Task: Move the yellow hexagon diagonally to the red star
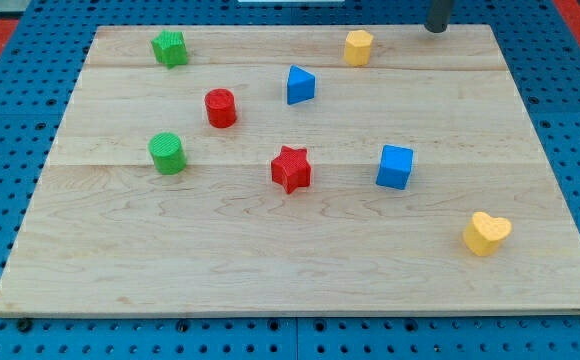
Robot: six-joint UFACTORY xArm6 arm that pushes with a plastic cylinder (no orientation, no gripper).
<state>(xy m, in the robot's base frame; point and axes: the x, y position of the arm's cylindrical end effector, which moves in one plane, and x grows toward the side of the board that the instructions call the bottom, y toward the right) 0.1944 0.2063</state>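
The yellow hexagon sits near the board's top edge, well apart from the red star at mid-board. My tip stands to the view's right of the hexagon, not touching it; a bare rod, no jaws. A blue triangular block lies between hexagon and star.

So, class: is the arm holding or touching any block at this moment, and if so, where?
Nothing is held. My tip sits at the view's top edge, right of the yellow hexagon and apart from it, touching no block.
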